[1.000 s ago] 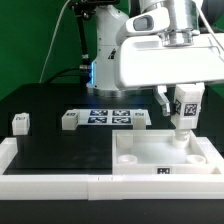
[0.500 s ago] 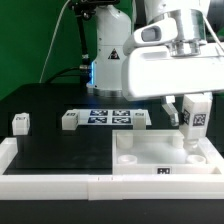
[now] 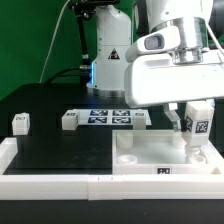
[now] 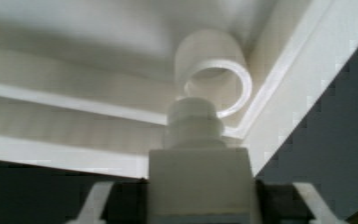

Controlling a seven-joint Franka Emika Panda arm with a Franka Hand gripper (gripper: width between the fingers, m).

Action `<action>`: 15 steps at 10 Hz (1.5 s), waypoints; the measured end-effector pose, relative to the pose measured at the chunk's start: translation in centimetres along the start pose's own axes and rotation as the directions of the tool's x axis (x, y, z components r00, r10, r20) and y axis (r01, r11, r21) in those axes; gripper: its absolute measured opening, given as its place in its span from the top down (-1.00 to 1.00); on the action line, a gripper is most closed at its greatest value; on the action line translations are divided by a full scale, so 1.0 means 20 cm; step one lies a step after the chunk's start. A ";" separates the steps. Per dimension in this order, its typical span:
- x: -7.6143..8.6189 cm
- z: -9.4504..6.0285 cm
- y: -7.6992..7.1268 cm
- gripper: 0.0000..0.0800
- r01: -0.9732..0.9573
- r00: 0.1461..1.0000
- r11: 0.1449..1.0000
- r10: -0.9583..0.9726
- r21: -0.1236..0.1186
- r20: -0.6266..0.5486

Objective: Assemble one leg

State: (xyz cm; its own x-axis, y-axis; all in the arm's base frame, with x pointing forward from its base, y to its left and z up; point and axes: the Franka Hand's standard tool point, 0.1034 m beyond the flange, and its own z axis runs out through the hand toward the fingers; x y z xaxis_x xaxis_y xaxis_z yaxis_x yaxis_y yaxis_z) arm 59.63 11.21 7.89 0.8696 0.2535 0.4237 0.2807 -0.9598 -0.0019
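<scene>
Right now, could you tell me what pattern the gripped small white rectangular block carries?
The leg carries a black-and-white square tag, clearest in the exterior view.

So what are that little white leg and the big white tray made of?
Leg: probably plastic, matte white; smooth, even surface with no grain. Its tag looks like printed paper, though that is unsure. Tray: likely the same matte white plastic; soft shading, no shine.

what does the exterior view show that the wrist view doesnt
Only the exterior view: spare blocks, the marker board, and the tag on the held leg. Clearer in the wrist view: the round hole in a corner of the tray, right at the leg's tip. Both: the leg in the hand, at the tray.
</scene>
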 end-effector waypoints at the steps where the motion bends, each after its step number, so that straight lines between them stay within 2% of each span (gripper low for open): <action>1: -0.01 0.00 0.00 0.27 0.001 1.000 1.000 -0.001 0.001 0.002; 5: -0.04 0.03 -0.01 0.27 0.002 1.000 1.000 -0.002 0.002 0.011; 9: -0.04 0.05 -0.04 0.27 0.011 1.000 1.000 -0.011 0.007 0.010; 12: -0.07 0.08 -0.04 0.27 0.009 1.000 1.000 -0.010 0.007 0.018; 15: -0.09 0.12 -0.03 0.27 0.009 1.000 1.000 -0.009 -0.005 -0.016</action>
State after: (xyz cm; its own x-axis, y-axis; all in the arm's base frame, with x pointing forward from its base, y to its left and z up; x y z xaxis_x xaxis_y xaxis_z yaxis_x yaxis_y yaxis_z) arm 58.85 11.63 4.93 0.8604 0.2600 0.4384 0.2862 -0.9581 0.0064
